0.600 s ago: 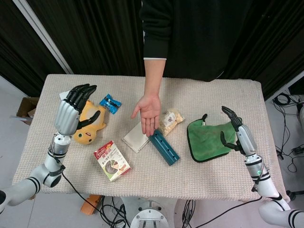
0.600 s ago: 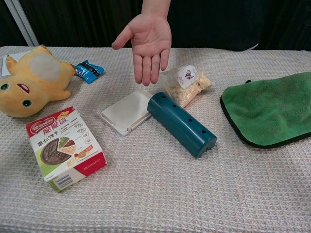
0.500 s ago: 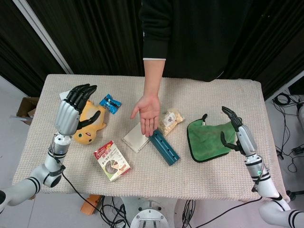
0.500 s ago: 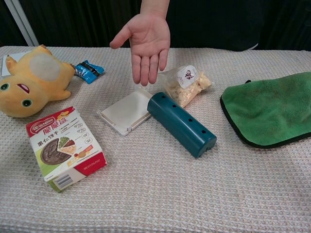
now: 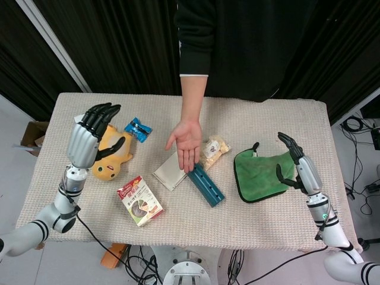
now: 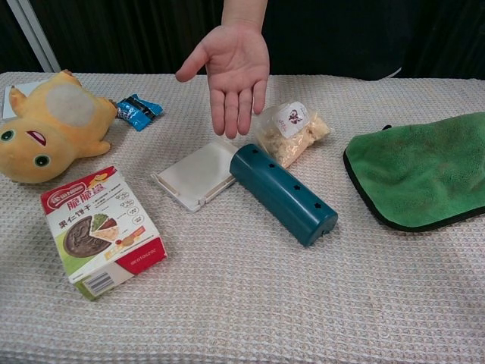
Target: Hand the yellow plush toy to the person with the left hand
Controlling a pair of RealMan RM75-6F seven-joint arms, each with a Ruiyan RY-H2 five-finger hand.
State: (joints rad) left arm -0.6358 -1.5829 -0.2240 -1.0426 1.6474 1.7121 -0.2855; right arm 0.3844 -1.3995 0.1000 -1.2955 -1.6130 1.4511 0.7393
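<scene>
The soft, rounded yellow plush toy (image 5: 111,155) lies on the woven table cloth (image 5: 261,219); the left hand (image 5: 89,135) hovers above it, fingers spread, empty. Beside the toy, a glossy red-green snack box (image 6: 101,230) bears Chinese characters; the right hand (image 5: 295,164), away from the toy, is spread and empty too.

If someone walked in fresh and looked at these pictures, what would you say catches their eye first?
Most striking is the person's open palm held out over the middle of the table, above a white box and a teal tube. Next comes the yellow plush toy lying at the table's left, with the robot's left hand poised open over it. A green cloth lies at the right.
</scene>
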